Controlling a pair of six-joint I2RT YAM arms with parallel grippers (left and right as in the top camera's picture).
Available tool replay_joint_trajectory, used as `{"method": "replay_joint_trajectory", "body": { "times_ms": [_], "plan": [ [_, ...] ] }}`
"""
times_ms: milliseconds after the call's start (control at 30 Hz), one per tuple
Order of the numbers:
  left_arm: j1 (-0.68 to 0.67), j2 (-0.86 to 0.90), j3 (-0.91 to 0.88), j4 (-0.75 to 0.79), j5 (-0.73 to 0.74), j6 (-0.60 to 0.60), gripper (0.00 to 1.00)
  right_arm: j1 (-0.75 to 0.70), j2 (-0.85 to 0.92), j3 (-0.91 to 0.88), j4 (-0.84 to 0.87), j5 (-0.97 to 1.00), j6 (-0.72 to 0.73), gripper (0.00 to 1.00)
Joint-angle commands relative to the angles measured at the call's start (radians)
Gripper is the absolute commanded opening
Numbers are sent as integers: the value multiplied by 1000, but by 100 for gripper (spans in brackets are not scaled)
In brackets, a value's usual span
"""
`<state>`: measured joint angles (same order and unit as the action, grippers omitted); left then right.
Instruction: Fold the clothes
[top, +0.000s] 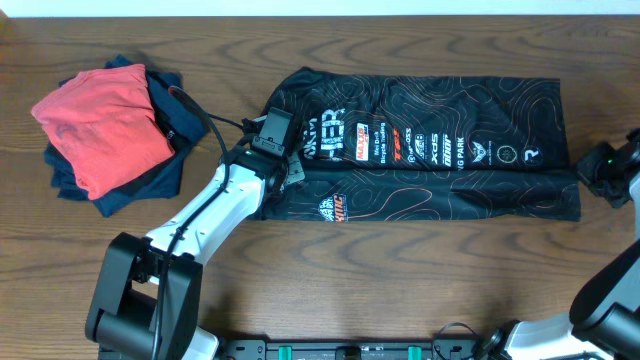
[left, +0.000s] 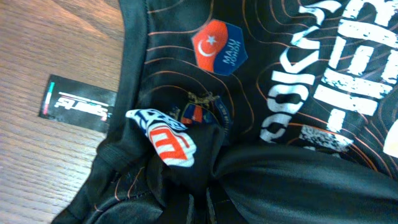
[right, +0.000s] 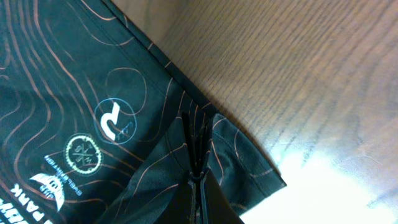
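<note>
Holds the jersey (top: 420, 150) stretched lengthwise on the desk (top: 400, 290), with the right hand (right: 198, 183) clamped on its hem corner. Cannot tell the grip of the left hand (top: 285, 150) among bunched dark folds. Risks thin cloth slipping free, or uneven pulling dragging the fold crooked.

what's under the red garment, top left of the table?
Navy folded garments, edges poking out around the plain red folded garment. How many is hidden underneath.
</note>
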<state>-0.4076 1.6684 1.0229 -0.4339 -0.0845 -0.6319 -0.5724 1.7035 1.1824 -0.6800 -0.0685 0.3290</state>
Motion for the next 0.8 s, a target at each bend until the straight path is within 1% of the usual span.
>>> {"method": "replay_joint_trajectory", "body": {
  "times_ms": [0,167,267,300,333,367,400,433,467,633,700,767],
  "plan": [
    [6,6,2,-5,-67,-6,6,13,27,-1,15,4,7,1],
    [8,6,2,1,-96,-18,7,18,49,-1,48,0,7,1],
    [7,7,2,17,-96,-18,11,21,49,-1,65,-5,7,1],
    [7,7,2,18,-96,-18,16,22,49,-1,68,-5,7,2],
    [7,7,2,21,-96,-18,24,22,49,-1,69,-5,7,7],
    [7,7,2,21,-96,-18,34,22,49,-1,68,-11,7,18],
    [7,7,2,22,-96,-17,43,22,49,-1,68,-23,7,36],
    [8,7,2,21,-96,-17,46,22,49,-1,67,-35,5,50],
    [8,6,2,20,-96,-17,46,22,49,-1,65,-56,-14,56],
    [8,3,2,3,-96,-17,46,17,49,-1,32,-71,-19,58],
    [8,3,2,-7,-96,-16,46,14,49,-1,8,-69,-12,58],
    [8,2,2,-35,-93,-17,46,12,49,-1,-39,-53,-8,55]
  ]
}}
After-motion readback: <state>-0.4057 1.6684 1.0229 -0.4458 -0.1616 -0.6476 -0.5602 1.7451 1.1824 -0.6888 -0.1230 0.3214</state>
